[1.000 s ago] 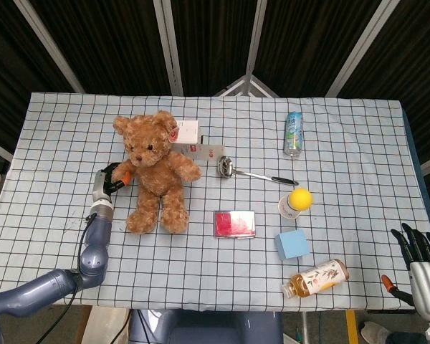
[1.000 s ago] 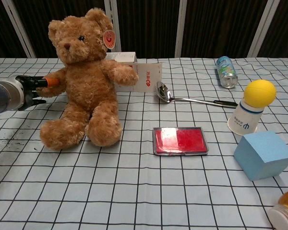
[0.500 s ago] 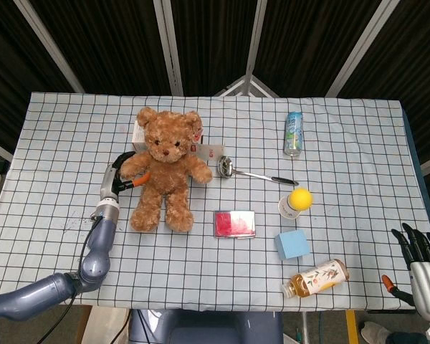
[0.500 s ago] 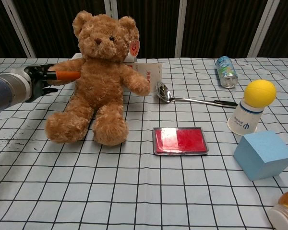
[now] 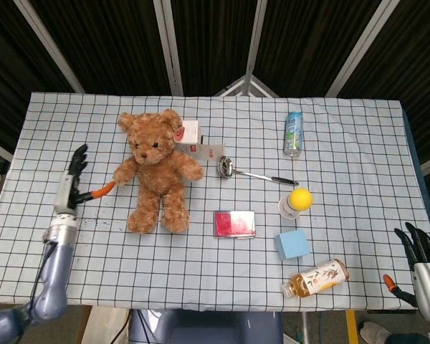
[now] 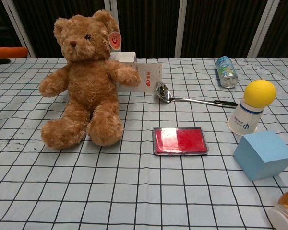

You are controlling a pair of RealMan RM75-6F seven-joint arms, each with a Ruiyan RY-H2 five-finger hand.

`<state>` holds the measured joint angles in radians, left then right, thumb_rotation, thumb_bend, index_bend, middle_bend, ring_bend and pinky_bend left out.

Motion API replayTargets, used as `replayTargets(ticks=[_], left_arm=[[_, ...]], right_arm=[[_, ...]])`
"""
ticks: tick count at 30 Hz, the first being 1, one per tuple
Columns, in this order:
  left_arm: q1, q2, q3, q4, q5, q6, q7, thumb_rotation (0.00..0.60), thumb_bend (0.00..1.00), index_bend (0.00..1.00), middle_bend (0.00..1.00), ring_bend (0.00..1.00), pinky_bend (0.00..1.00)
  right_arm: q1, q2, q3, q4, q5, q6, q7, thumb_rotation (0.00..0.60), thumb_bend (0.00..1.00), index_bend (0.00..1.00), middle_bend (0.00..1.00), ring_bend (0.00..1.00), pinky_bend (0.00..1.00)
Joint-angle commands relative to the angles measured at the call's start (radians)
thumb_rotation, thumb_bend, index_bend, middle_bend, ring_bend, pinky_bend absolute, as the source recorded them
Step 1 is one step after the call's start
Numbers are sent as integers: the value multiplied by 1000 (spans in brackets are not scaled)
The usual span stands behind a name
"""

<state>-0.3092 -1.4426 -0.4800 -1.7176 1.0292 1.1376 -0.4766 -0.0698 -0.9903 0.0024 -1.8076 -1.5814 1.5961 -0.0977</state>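
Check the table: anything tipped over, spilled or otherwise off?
A yellow ball sits on an upturned white paper cup. The amber drink bottle lies on its side near the table's front edge, and the slim blue-green can also lies flat. Dark specks dot the checked cloth beside the brown teddy bear. Nothing spilled.

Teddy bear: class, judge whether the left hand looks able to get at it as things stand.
Probably yes. The left hand is open just beside the teddy bear, its orange-tipped thumb near the bear's paw, with only bare tablecloth between them.

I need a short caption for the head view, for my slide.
Left hand open beside a seated teddy bear on a checked table.
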Motion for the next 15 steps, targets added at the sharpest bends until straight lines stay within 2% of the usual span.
replayTargets(ticks=[1,3,6,11,15], left_arm=[[245,222,147,-88,227,244,9,600,256,236,83,0,0],[296,278,190,-79,232,292,100,600,271,266,96,0,0],[371,333,250,-77,185,371,298,600,291,283,99,0,0],[415,366,277,-112,172,443,398,600,303,284,96,0,0],[429,358,282,-85,180,534,550,600,305,267,75,0,0]], right_arm=[[0,2,-1,0,-3,0,3,600,218,117,62,73,0],[0,2,-1,-1,-5,1,5,600,218,117,61,73,0],[0,1,-2,-2,-9,0,3,600,218,117,61,73,0],[-2,3,-2,-5,-12,5,5,600,218,117,62,74,0],[-6,7,2,-6,-9,15,16,600,218,117,61,73,0]])
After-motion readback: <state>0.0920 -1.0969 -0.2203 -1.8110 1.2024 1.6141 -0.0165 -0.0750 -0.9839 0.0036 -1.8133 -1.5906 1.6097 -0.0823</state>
